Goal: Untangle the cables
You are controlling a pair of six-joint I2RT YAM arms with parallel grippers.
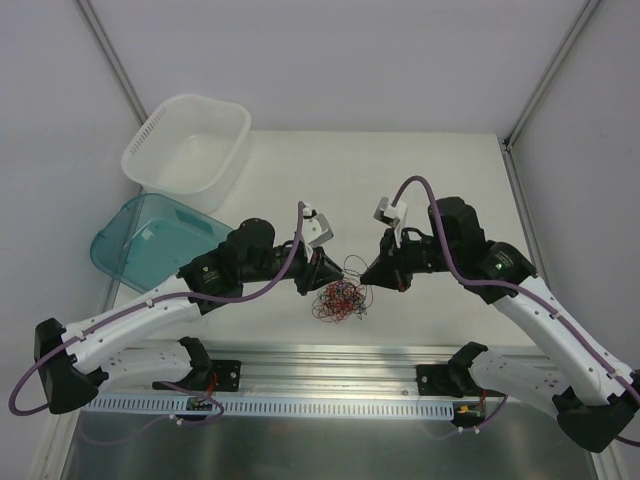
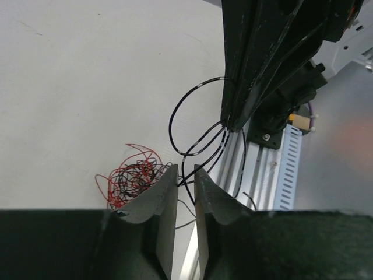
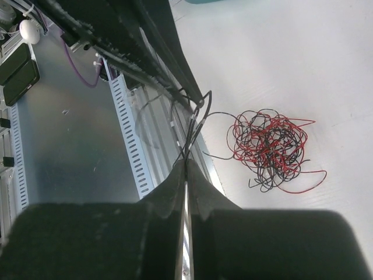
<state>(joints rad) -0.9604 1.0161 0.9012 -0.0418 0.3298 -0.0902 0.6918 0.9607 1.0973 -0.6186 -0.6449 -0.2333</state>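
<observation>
The cables lie as a small knotted ball of red and black wire [image 1: 340, 298] on the white table, also in the left wrist view [image 2: 131, 178] and the right wrist view [image 3: 269, 149]. Black strands [image 2: 192, 125] run out of the ball in loops, lifted off the table between both grippers. My right gripper [image 3: 189, 161] is shut on these black strands just right of the ball [image 1: 375, 272]. My left gripper [image 2: 186, 174] stands just left of the ball [image 1: 322, 272], its jaws a narrow gap apart, with black strands passing between the tips.
A white slotted basket [image 1: 188, 143] stands at the back left, and a teal translucent bin [image 1: 145, 240] in front of it. An aluminium rail [image 1: 340, 370] with a perforated cable duct [image 2: 289, 169] runs along the near table edge, close to the ball.
</observation>
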